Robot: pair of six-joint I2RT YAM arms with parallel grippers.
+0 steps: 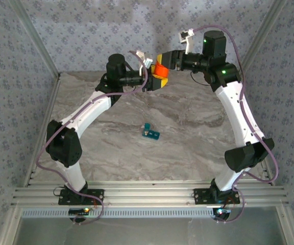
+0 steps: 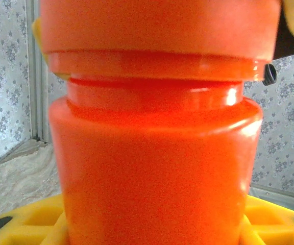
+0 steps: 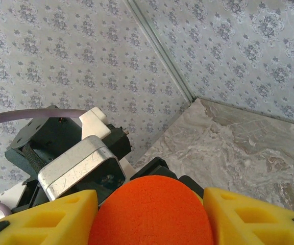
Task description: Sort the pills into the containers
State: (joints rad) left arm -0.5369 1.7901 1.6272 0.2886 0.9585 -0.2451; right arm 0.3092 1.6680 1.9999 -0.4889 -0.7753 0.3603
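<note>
Top view: the teal pill box [image 1: 150, 133] lies flat near the centre of the marble worktop [image 1: 198, 132], clear of every edge. It lies well apart from both grippers, which meet above the worktop's far edge. There the left gripper [image 1: 156, 80] and the right gripper [image 1: 163, 60] close from opposite sides on one orange bottle [image 1: 161, 70], held off the surface between them. Left wrist view: the bottle [image 2: 154, 173] stands upright and very close to the lens. The left gripper [image 2: 152, 227] clamps its lower body, its yellow fingers [image 2: 29, 224] pressed to either side. The cap [image 2: 157, 25] sits on the bottle's neck, cut off by the upper margin, with a yellow finger of the right gripper touching it at the upper right corner. Right wrist view: the right gripper [image 3: 149, 219] is closing on the cap [image 3: 152, 201], whose round orange top sits between yellow fingers [image 3: 50, 217] that meet it on both sides. Beyond it is the grey and silver wrist hardware of the left arm [image 3: 80, 171]. The pill box is too small in the top view to make out its compartments or contents. A teal part rises at its left end and may be a raised lid, though this cannot be confirmed. The bottle's base and its contents are hidden.
</note>
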